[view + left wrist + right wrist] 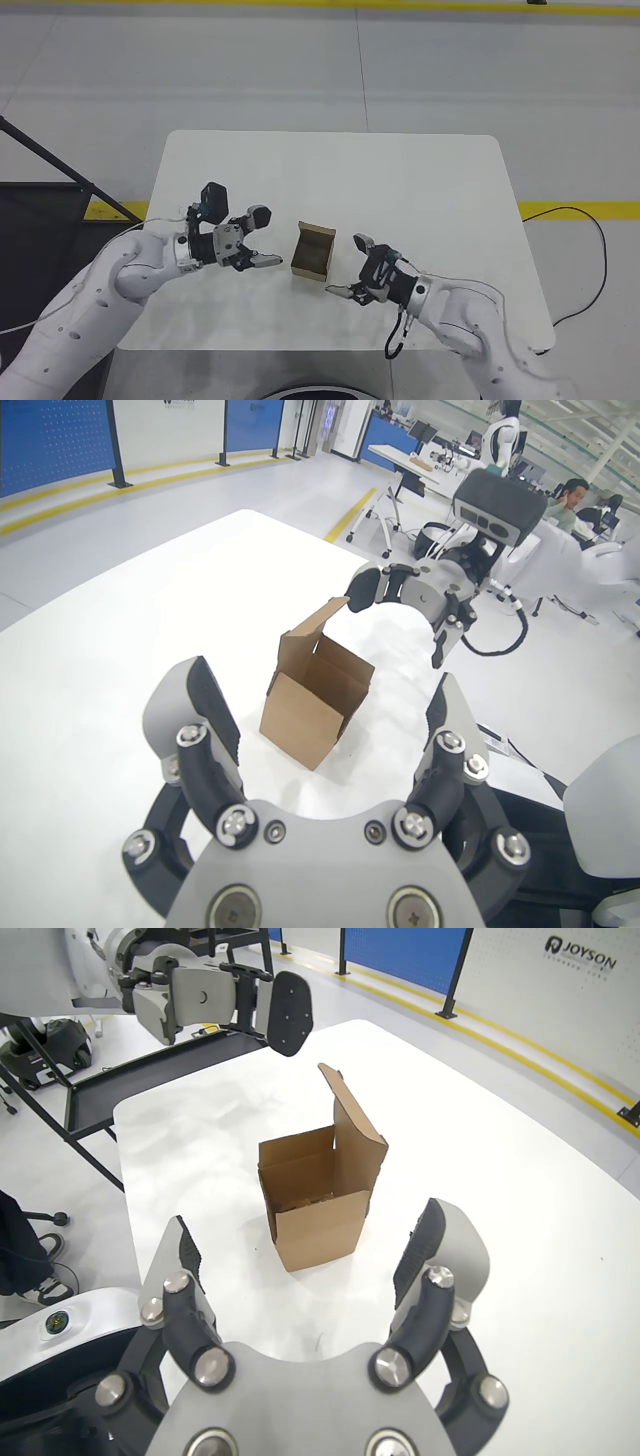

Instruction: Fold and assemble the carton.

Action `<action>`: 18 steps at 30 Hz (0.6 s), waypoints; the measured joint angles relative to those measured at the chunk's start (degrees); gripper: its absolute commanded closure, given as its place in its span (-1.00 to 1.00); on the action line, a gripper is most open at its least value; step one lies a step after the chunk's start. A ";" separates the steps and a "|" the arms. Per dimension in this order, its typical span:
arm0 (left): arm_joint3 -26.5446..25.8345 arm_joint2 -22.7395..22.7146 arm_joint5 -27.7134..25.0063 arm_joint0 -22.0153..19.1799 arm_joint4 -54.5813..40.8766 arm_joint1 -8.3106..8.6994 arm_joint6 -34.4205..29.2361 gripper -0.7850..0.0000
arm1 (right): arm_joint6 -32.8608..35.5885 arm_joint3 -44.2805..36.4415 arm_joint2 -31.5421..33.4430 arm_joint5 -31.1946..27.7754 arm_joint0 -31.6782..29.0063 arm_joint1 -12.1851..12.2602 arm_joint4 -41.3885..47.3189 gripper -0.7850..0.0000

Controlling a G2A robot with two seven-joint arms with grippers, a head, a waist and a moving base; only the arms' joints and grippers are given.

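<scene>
A small brown carton stands upright on the white table, its top open and one lid flap sticking up. My left gripper hovers just left of it, open and holding nothing. On the carton's right, my right gripper is open too, also holding nothing. The left wrist view looks between its own gripper at the carton, with the right gripper beyond it. The right wrist view has the carton in front of its own gripper.
A black metal rack stands off the table's left side. Bare tabletop stretches behind and to the right of the carton. The table's front edge runs close under both arms.
</scene>
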 measured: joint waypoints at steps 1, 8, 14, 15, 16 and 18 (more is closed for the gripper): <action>0.41 0.15 -0.34 -0.22 0.15 -0.16 0.49 -1.00 | -1.69 0.78 -0.27 -0.06 0.04 -0.05 -1.22 -1.00; 2.18 -0.19 -2.83 -1.31 1.92 -0.97 3.78 -1.00 | -5.78 5.98 -1.00 3.81 -0.47 -0.56 -0.49 -1.00; 2.16 -0.24 -2.88 -1.28 1.95 -0.96 3.74 -1.00 | -5.77 5.88 -0.99 3.01 -0.45 -0.54 -0.72 -1.00; 2.16 -0.24 -2.88 -1.28 1.95 -0.96 3.74 -1.00 | -5.78 5.88 -1.00 3.01 -0.46 -0.54 -0.72 -1.00; 2.16 -0.24 -2.88 -1.28 1.94 -0.96 3.74 -1.00 | -5.84 5.82 -1.13 2.88 -0.45 -0.55 -0.94 -1.00; 1.73 -0.17 -2.48 -1.03 1.95 -1.02 3.62 -1.00 | -6.44 5.70 -2.22 0.56 0.21 -0.58 -3.25 -1.00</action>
